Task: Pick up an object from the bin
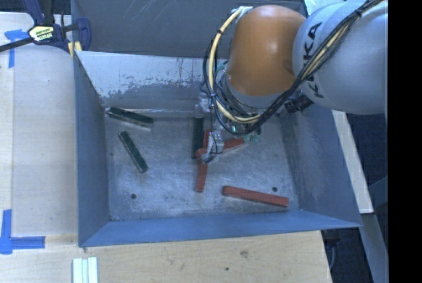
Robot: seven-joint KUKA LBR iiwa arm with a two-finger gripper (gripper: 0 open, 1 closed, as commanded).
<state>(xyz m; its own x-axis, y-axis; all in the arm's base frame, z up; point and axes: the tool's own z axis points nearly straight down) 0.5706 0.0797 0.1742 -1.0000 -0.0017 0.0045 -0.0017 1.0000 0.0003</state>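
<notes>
My gripper (209,145) hangs low over the middle of the bin, under the arm's orange cover. Just left of it a dark green stick (197,135) lies lengthwise, touching or nearly touching the gripper. A short red-brown stick (200,177) lies right below the gripper, pointing toward the front wall. Another reddish piece (233,143) pokes out to the gripper's right, partly hidden by cables. I cannot tell whether anything sits between the gripper's tips.
A longer red-brown bar (255,196) lies near the front right of the bin floor. Two dark green sticks lie at the left: one slanted (133,152), one along the back wall (130,117). The arm covers the bin's right rear.
</notes>
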